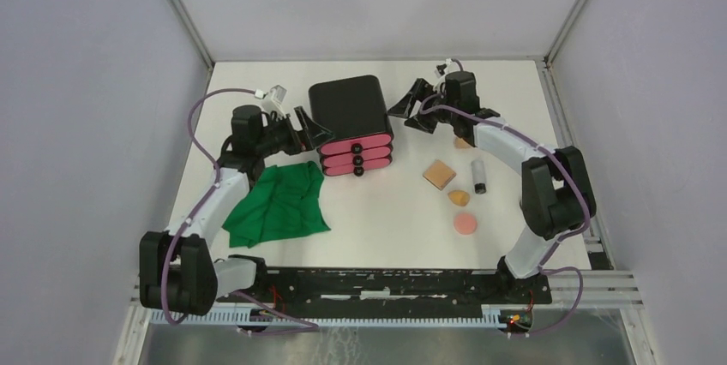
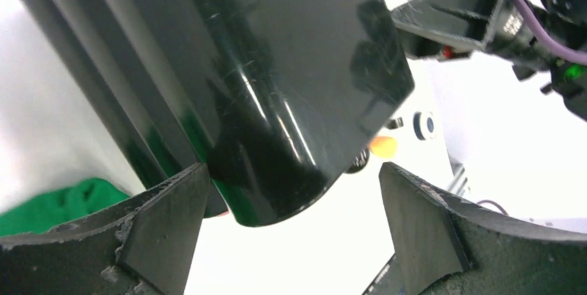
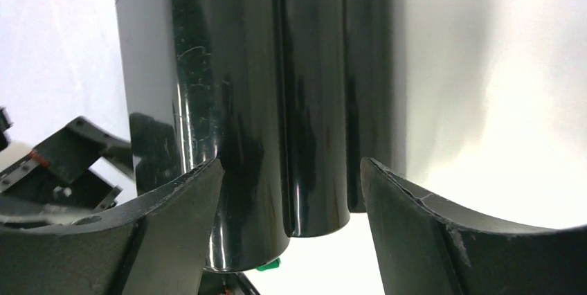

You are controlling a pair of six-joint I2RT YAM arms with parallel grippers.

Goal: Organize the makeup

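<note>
My left gripper and right gripper both hang open and empty, flanking the black drawer box at upper centre. I judge nothing sorted yet: the drawers look closed, and the tan pad, tube, orange sponge and pink puff lie loose right of centre.

Top view was bright and evenly lit from overhead, the white surface near blown out, with soft short shadows under the arms and the black box, all sharp with mild bending at the frame edges. Wrist views were harsher: the glossy box sides carried white streak glare and reflections, and backgrounds were overexposed. The left pincer fingers and right pincer fingers were dark, slightly soft and stretched by wide-angle distortion.
</note>
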